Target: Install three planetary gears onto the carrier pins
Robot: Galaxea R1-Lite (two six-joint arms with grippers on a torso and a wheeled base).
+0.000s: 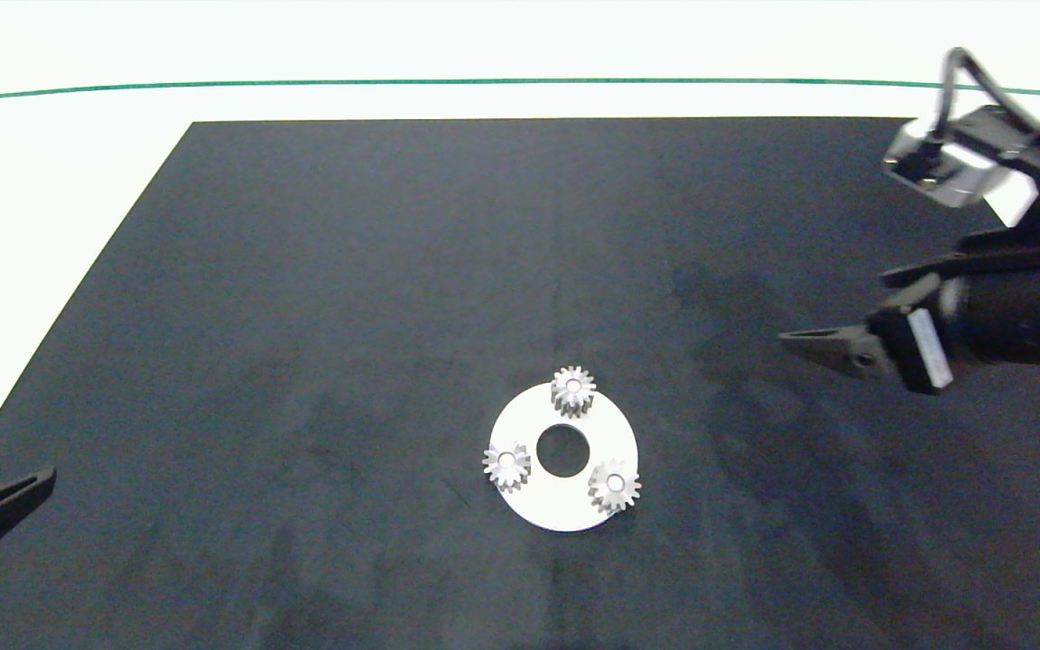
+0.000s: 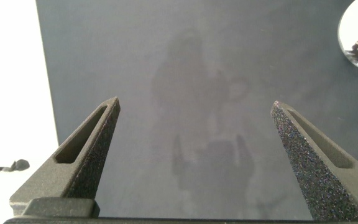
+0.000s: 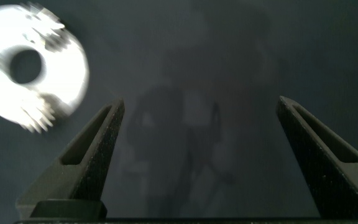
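Planetary gears (image 1: pixel 573 390) all sit on the carrier pins of the white disc (image 1: pixel 565 515), spaced round its centre hole. Right end effector (image 1: pixel 845 348) hangs spread and empty, well off to the disc's right and raised. Left end effector (image 2: pixel 194 155) is also spread, parked far to the disc's left at the black mat's (image 1: pixel 303 271) edge. Risk, as I judge it: a low right-arm sweep over the disc could clip a gear or shove the disc across the bench; a gear not fully seated could lift off.
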